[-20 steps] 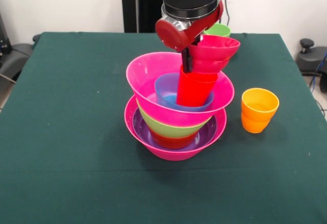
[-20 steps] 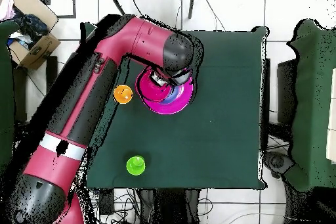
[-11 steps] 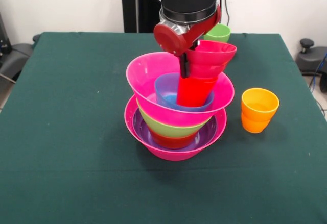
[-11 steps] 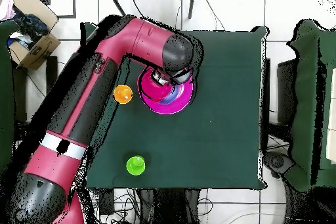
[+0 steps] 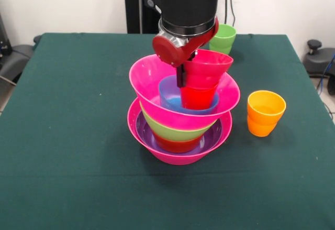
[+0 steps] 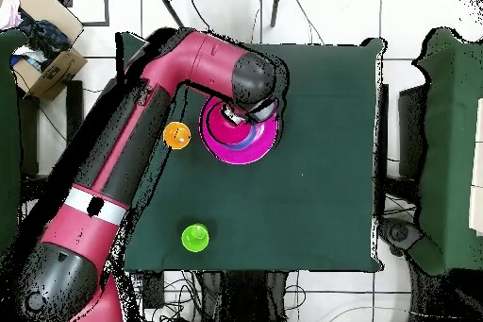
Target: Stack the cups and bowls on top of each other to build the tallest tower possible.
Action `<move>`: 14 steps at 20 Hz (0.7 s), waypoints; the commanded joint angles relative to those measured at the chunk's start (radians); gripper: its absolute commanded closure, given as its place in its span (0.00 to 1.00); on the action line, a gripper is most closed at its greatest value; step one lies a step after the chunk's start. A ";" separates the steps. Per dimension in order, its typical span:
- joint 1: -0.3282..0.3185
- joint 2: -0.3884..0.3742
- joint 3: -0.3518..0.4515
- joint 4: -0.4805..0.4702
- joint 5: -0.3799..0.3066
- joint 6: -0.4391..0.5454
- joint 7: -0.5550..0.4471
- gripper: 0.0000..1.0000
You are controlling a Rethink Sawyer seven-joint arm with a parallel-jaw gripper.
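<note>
We see a green bench (image 5: 63, 135) with the red and black arm (image 6: 141, 148) reaching over its middle. Under it stands the tower (image 5: 180, 120): a large pink bowl (image 5: 178, 154) as base, then purple, green and a tilted pink bowl (image 5: 152, 80), with a blue bowl (image 5: 170, 91) inside. The hand (image 5: 181, 75) grips the rim of a crimson cup (image 5: 207, 67) sitting on a red cup (image 5: 199, 96) in the blue bowl. An orange cup (image 5: 266, 112) stands right of the tower; a green cup (image 5: 223, 37) stands far behind.
</note>
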State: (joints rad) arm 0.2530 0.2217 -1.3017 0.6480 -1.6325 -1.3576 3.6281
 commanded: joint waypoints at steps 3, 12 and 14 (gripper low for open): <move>0.005 0.036 0.090 0.006 -0.035 0.122 -0.333 1.00; 0.005 0.032 0.080 0.010 -0.050 0.085 -0.301 1.00; 0.009 0.027 0.078 0.018 -0.051 0.079 -0.294 1.00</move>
State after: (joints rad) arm 0.2552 0.2394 -1.3122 0.6480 -1.6711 -1.3506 3.5532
